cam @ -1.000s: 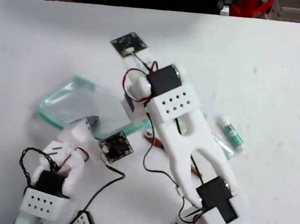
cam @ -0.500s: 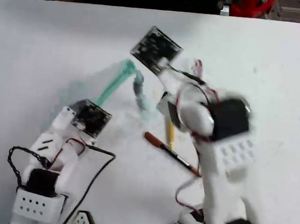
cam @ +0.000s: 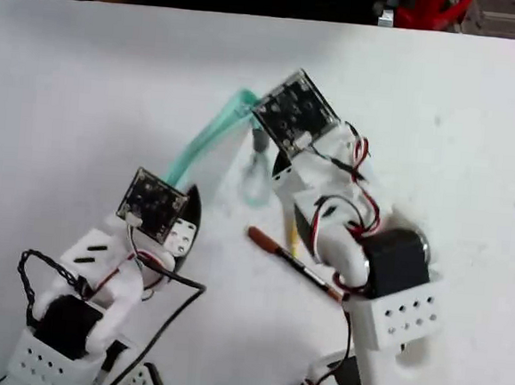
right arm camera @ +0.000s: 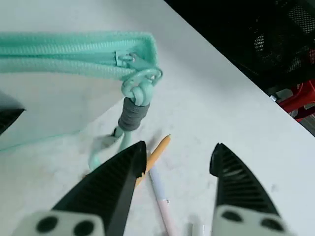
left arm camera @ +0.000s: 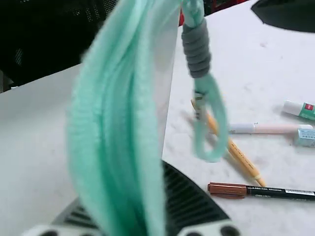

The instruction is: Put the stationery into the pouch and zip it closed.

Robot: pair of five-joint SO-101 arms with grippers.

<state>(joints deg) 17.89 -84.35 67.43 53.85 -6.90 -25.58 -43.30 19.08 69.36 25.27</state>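
Pouch: mint-green, soft, with see-through sides. It was lifted off the desk near mid-desk and hung edge-on, the zip edge running along the top. The zip slider sat at the end corner of the pouch. A mint cord pull with a grey bead hung from the slider and ended in a loop.

Left gripper: clamped on the lower end of the pouch and holding it up.

Right gripper: jaws spread and holding nothing. It hung above the desk just beside the cord pull, not touching it.

Loose stationery lay flat on the desk, toward the near edge from the pouch:
- yellow pencil
- marker, brown cap and black barrel, close by the pencil
- pale pen
- glue stick
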